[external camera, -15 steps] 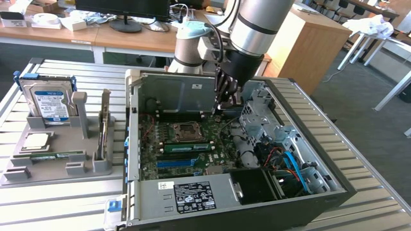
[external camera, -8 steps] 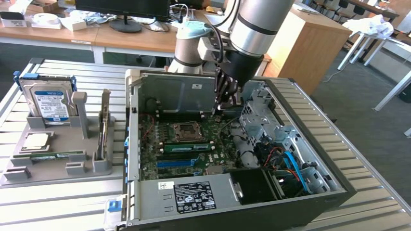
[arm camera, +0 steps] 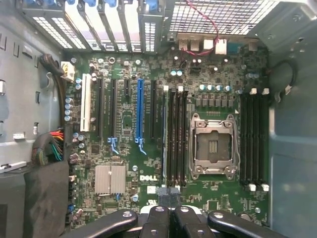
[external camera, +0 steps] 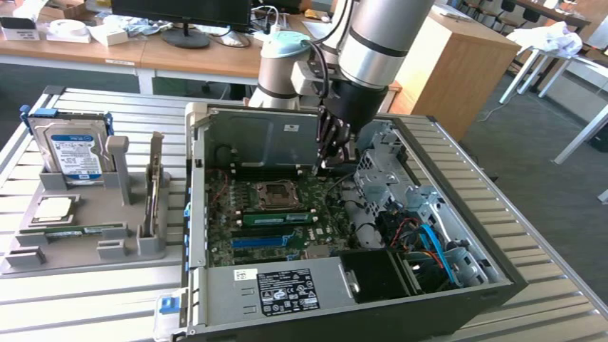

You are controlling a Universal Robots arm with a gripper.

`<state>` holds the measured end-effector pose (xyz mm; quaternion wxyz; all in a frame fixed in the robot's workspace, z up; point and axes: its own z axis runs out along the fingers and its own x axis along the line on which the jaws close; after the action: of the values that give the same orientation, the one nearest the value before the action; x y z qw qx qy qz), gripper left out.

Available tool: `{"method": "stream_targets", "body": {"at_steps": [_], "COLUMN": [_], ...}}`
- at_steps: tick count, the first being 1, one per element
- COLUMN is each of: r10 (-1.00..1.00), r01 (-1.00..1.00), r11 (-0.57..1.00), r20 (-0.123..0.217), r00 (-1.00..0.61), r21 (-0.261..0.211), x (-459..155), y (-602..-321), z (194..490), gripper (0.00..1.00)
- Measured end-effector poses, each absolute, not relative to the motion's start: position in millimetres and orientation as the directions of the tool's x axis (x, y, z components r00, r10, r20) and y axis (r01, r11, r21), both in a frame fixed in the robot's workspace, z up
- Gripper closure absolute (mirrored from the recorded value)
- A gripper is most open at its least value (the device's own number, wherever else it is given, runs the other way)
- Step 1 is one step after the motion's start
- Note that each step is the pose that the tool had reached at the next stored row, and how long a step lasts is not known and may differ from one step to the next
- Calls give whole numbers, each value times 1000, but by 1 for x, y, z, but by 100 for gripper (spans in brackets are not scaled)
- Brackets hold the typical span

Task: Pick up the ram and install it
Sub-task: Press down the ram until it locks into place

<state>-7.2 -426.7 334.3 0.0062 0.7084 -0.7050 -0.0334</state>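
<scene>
Nearest, the gripper (arm camera: 168, 204) is seen with jaws pressed together over the motherboard (arm camera: 233, 196), into which, to the exterior view's right of the grey fixture (external camera: 85, 251) on the desk (external camera: 95, 299), the ram (external camera: 278, 217) is found plugged on edge, judged light, stiff but fragile, best pinched across its flat faces at mid-length.

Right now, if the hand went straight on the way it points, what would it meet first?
Most likely the motherboard, about at the end of the black memory slots beside the empty processor socket. The hand hangs above it; depth is unclear.
</scene>
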Motion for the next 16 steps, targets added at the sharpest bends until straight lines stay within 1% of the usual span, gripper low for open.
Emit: {"method": "stream_targets", "body": {"at_steps": [16], "r10": [-1000], "r01": [-998], "r11": [-4], "r20": [-2], "r00": [4], "r21": [56], "x": [-7], "y": [-427], "z": [317], "gripper": [90]}}
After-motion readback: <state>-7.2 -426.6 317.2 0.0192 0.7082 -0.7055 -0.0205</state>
